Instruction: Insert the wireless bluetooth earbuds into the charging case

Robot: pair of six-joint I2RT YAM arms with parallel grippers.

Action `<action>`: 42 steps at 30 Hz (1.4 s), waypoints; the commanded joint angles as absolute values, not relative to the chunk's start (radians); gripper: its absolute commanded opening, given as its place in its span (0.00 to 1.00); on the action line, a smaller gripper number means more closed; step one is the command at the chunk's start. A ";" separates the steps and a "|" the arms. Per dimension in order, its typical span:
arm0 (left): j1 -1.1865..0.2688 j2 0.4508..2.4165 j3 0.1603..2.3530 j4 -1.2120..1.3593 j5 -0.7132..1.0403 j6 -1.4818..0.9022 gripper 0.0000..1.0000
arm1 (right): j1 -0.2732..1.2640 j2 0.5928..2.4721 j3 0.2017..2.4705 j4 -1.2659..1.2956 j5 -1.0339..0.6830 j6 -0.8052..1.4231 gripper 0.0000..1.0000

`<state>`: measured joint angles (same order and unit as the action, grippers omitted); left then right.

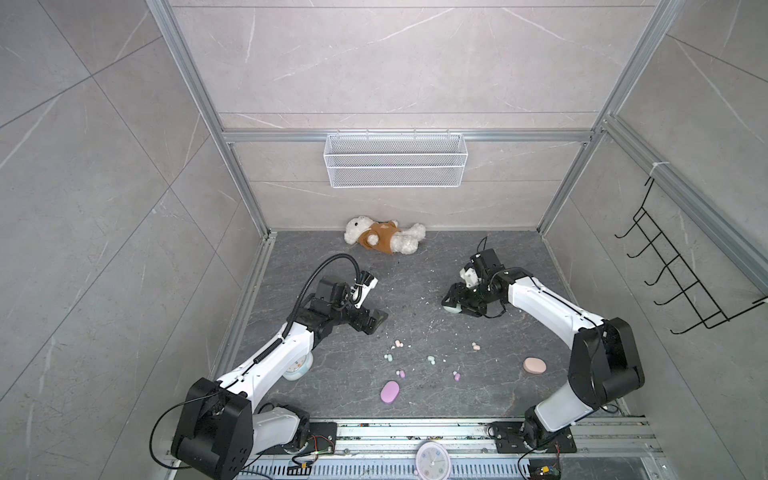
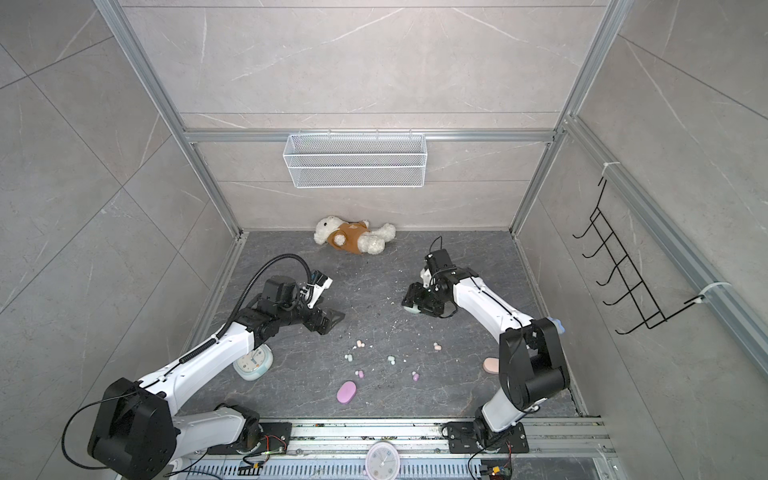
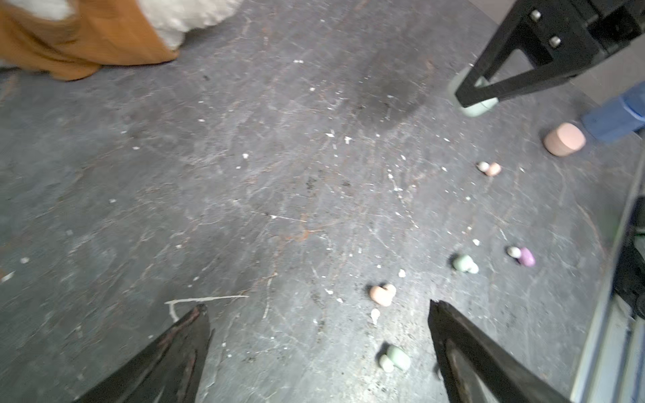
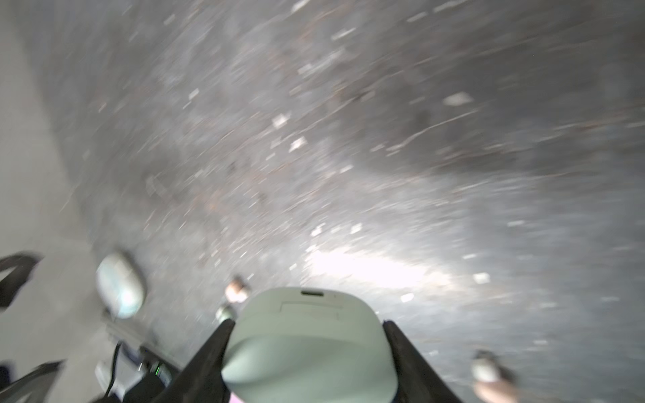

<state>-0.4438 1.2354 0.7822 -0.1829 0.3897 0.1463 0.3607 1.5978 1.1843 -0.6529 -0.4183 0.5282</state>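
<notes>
Nearest us, a pink clock point(image 1: 433, 459) lies on the front rail. Our right claw point(image 4: 308, 324) is clamped on the mint green case point(image 4: 307, 356) over the back right of the counter point(image 1: 415, 270), while our left claw point(image 3: 317, 306) gapes wide, holding nothing. We see the earbuds point(image 1: 431, 360) scattered loose on the counter near the lilac case point(image 1: 390, 392) and the peach case point(image 1: 534, 365)

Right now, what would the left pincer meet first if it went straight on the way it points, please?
Probably bare tabletop: the open left pincer seems angled down at it, with a peach earbud just off-line.
</notes>
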 commanded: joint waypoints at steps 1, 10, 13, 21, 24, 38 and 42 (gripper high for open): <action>-0.472 1.251 0.833 -0.185 0.483 0.228 1.00 | 0.417 1.560 1.236 -0.679 -0.540 0.471 0.56; -0.575 1.316 0.889 -0.127 0.579 0.362 0.99 | 0.528 1.564 1.323 -0.714 -0.664 0.466 0.56; -0.597 1.321 0.897 -0.098 0.586 0.392 0.99 | 0.541 1.564 1.338 -0.710 -0.699 0.466 0.56; -0.617 1.353 0.906 -0.049 0.624 0.438 0.96 | 0.556 1.577 1.384 -0.767 -0.759 0.410 0.56; -0.624 1.361 0.908 -0.035 0.622 0.444 0.93 | 0.559 1.580 1.395 -0.789 -0.758 0.395 0.56; -0.678 1.373 0.912 0.035 0.590 0.443 0.82 | 0.559 1.595 1.387 -0.750 -0.762 0.435 0.55; -0.679 1.374 0.907 0.062 0.586 0.431 0.76 | 0.559 1.591 1.381 -0.737 -0.765 0.445 0.55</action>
<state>-0.6765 1.3682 0.8734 0.0063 0.5789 0.4202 0.5526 1.5856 1.3739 -0.7563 -0.7471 0.4301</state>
